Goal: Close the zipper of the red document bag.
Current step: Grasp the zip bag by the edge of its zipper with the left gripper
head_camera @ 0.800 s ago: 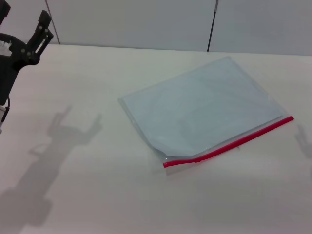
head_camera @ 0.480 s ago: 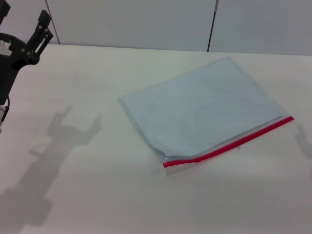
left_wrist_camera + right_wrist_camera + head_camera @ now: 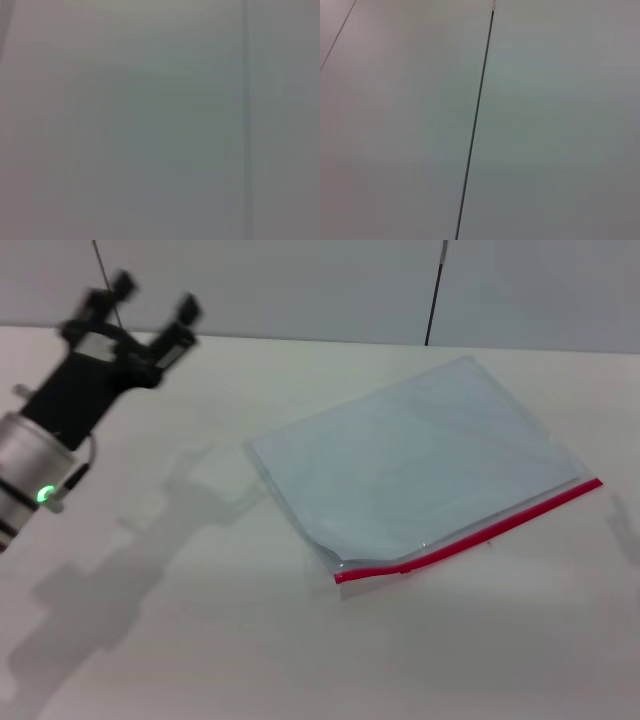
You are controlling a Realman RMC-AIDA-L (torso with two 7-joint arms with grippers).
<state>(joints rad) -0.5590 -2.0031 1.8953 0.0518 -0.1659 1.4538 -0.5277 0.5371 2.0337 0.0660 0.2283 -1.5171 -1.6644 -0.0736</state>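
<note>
Flat pale-blue bag on the white table, red zipper along its near edge.
Left gripper up at far left, fingers spread, well apart from bag; only its shadow between. Right gripper unseen.

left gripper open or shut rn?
Open. In the head view the left gripper shows two fingers spread apart, nothing between them, above the table.
</note>
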